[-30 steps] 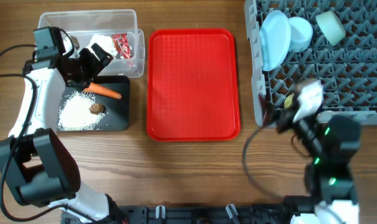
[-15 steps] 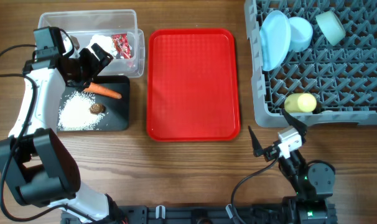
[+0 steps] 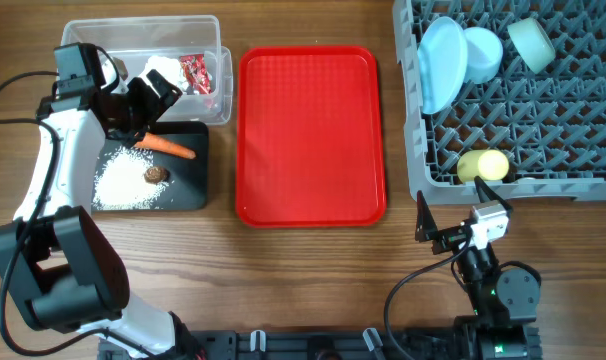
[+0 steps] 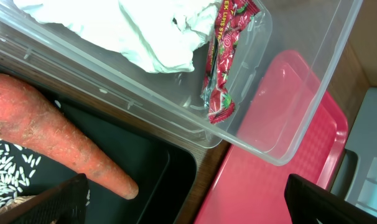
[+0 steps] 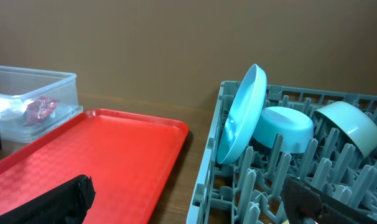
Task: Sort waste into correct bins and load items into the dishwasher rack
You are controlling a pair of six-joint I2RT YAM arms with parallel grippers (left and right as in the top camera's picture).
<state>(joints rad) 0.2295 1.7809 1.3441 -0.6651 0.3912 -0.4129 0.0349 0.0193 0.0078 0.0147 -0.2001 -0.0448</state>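
Note:
My left gripper is open and empty above the carrot, which lies in the black bin with the rice and a brown lump. The red wrapper and tissue lie in the clear bin. In the grey rack the blue plate stands on edge beside two bowls, and the yellow cup lies at the front. My right gripper is open and empty, just in front of the rack. The spoon is out of view.
A flat red tray lies between the bins and the rack. The right arm's base and cable sit at the table's front edge, and the left arm reaches along the left side.
My right gripper has pulled back from the rack's front toward the table edge, leaving the yellow cup lying in the rack. The left arm has not moved.

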